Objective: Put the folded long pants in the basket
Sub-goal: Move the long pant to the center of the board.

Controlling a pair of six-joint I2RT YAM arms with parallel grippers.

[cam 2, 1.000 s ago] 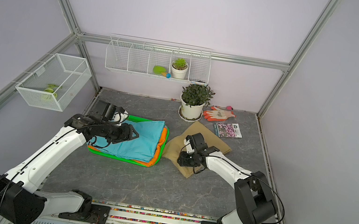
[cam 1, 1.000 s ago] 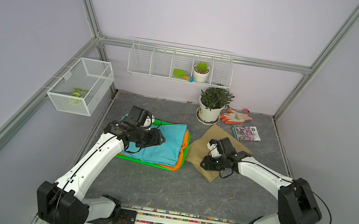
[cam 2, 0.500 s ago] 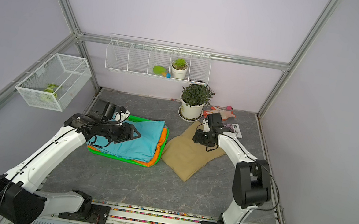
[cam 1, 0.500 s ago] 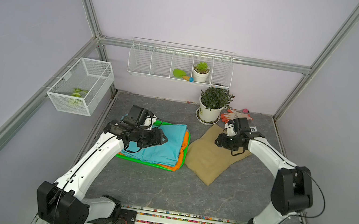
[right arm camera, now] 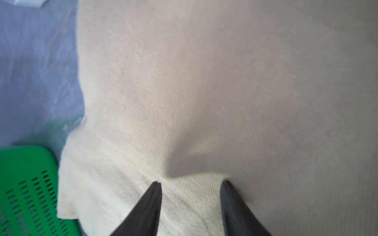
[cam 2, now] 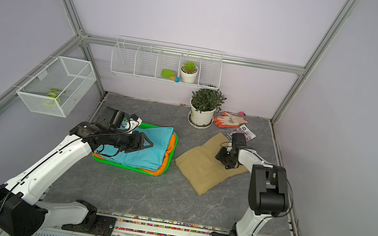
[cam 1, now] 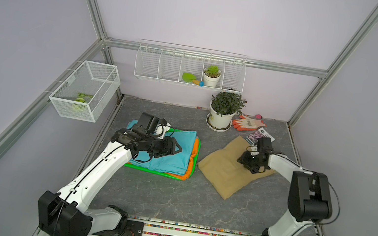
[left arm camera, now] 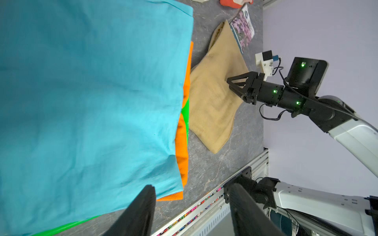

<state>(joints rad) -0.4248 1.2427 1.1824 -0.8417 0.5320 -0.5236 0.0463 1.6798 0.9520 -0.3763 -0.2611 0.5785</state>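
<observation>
Between the fingers of the right claw (right arm camera: pixel 191 182) stands a low ridge of tan pants (right arm camera: pixel 204 92). The jaws are spread, both tips are pressed into the cloth, and nothing is pinched yet. Under the claw the tan pants lie folded on the grey floor, and both top views show the claw on the part nearest its own arm. A booklet (cam 1: pixel 259 135) lies behind the claw, at the cloth's far corner.

Ahead of the claw, past the cloth's edge and a strip of bare floor, is the basket (right arm camera: pixel 24 173). Teal pants (cam 1: pixel 170 162) lie on top in it, and orange pants (cam 1: pixel 191 160) show beneath them along the edge facing the claw. Over the teal pants hovers the left claw (left arm camera: pixel 192 186), likewise spread and empty, pointing toward the right claw.

The step in hand looks like sliding the tan pants, the one pair seen outside the basket, away from it over the floor. Next, the fingers probably need to close on enough layers for the fold to lift whole. A pinch of the top layer alone would likely let the rest droop open. After that the cloth has to be lifted, carried over the strip of floor, cleared past the rim and laid on the teal pants. The left claw will have to move aside first, or else take a second edge.
</observation>
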